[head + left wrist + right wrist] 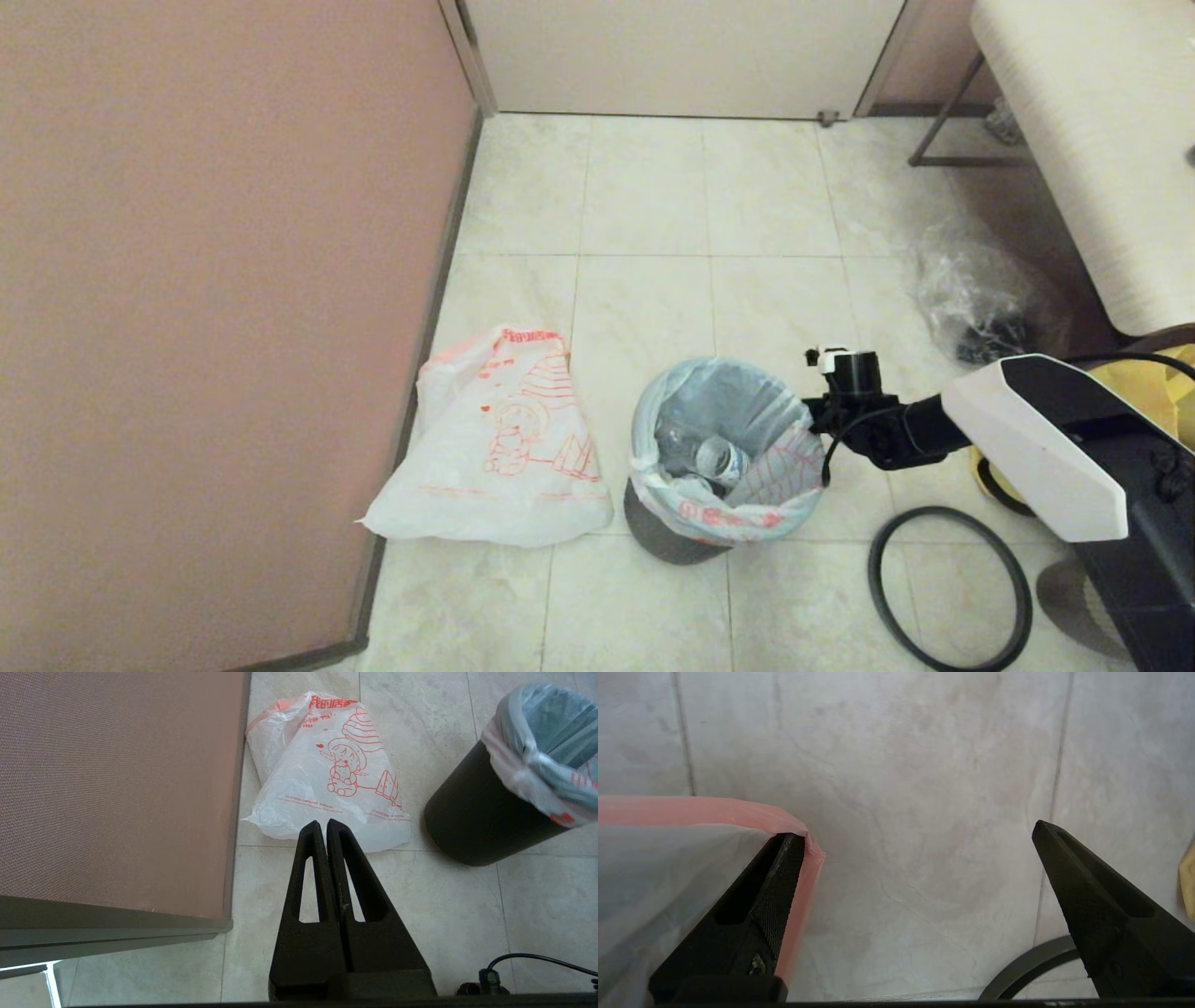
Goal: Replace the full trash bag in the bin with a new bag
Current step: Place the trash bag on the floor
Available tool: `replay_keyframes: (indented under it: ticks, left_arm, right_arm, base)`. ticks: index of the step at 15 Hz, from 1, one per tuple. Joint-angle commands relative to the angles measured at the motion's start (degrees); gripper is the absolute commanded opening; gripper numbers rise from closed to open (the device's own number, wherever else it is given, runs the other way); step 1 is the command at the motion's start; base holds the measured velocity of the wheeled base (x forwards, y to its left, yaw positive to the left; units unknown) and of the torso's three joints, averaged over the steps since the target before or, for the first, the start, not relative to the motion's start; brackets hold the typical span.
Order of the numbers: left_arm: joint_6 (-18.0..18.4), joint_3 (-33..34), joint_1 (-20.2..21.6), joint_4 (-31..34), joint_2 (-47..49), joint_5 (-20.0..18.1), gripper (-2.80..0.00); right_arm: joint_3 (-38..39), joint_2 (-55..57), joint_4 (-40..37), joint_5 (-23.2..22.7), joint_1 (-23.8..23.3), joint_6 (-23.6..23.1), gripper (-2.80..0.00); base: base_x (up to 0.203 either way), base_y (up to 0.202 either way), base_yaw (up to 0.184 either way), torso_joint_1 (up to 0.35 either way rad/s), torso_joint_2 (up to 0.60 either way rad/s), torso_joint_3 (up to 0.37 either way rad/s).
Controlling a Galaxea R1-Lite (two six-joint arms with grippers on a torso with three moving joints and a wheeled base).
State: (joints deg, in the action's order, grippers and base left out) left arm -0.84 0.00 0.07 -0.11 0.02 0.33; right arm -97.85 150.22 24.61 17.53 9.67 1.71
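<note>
The black bin (pixel 667 537) stands on the tiled floor, lined with the full trash bag (pixel 738 504), whose red-lettered mouth folds over the rim; bottles (pixel 719 457) show inside. My right gripper (pixel 826 425) is at the bin's right rim and stands open. In the right wrist view its jaws (pixel 916 829) straddle the bag's pink edge (pixel 714 809), one finger (pixel 780 891) against the plastic and the other over bare floor. The new bag (pixel 499 448) lies flat left of the bin. My left gripper (pixel 323 822) is shut and empty, short of the new bag (pixel 327 774).
The dark grey hoop (pixel 950 588) lies on the floor right of the bin. A pink wall (pixel 215 280) runs along the left. A clear bag with dark bits (pixel 976 299), a yellow bag (pixel 1158 392) and a white bench (pixel 1102 140) crowd the right side.
</note>
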Motion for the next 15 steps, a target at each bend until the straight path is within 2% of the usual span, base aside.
replay_keyframes:
  ticks: [1, 4, 7, 8, 11, 15]
  left_arm:
    - [-0.04, 0.00, 0.01, -0.07, -0.02, 0.02, -2.80]
    - [-0.04, 0.00, 0.01, 0.01, -0.02, 0.02, -2.80]
    - [-0.04, 0.00, 0.01, -0.04, -0.02, 0.02, -2.80]
    - [-0.04, 0.00, 0.01, 0.02, -0.02, 0.02, -2.80]
    - [-0.04, 0.00, 0.01, -0.07, -0.02, 0.02, -2.80]
    - [-0.04, 0.00, 0.01, 0.02, -0.02, 0.09, -2.80]
  right_arm:
    - [0.56, 0.07, 0.17, 0.14, 0.18, 0.56, 0.00]
    - [3.06, -0.63, 1.04, 0.14, 0.63, 1.03, 0.00]
    - [9.40, -3.79, 3.95, 0.03, 2.19, 3.12, 0.00]
    - [10.77, -4.51, 4.68, 0.00, 3.14, 3.40, -2.80]
    - [12.22, -5.11, 5.01, 0.05, 4.34, 6.54, -2.80]
    - [12.86, -4.50, 5.06, 0.05, 4.88, 6.81, -2.80]
  base:
    - [0.000, 0.000, 0.000, 0.000, 0.00, 0.000]
    - [0.000, 0.000, 0.000, 0.000, 0.00, 0.000]
    - [0.000, 0.000, 0.000, 0.000, 0.00, 0.000]
    - [0.000, 0.000, 0.000, 0.000, 0.00, 0.000]
    - [0.000, 0.000, 0.000, 0.000, 0.00, 0.000]
    - [0.000, 0.000, 0.000, 0.000, 0.00, 0.000]
